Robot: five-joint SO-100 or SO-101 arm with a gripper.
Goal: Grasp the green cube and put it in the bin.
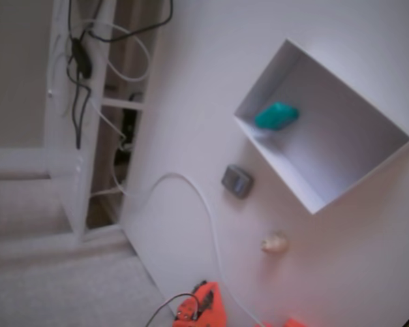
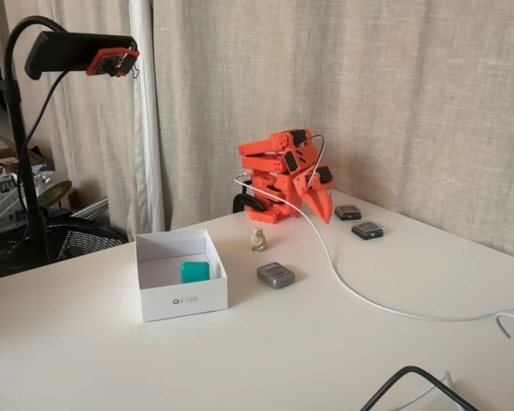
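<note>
The green cube [image 1: 277, 116] [image 2: 194, 271] lies inside the bin [image 1: 341, 146] [image 2: 182, 296], a white open-top box, on its floor near one wall. The orange arm [image 2: 278, 171] [image 1: 202, 308] is folded back at the far side of the table in a fixed view, well away from the bin. Its gripper [image 2: 325, 208] points downward above the table with the fingers together and nothing between them. In the other fixed view only part of the arm shows at the bottom edge, and the gripper is not distinguishable there.
A dark grey block [image 1: 237, 180] [image 2: 276, 275] and a small beige lump [image 1: 275, 243] [image 2: 258, 239] sit between bin and arm. A white cable [image 2: 360, 296] [image 1: 206, 204] crosses the table. Two small dark boxes [image 2: 367, 229] lie beside the arm. A camera stand [image 2: 30, 171] rises at the left.
</note>
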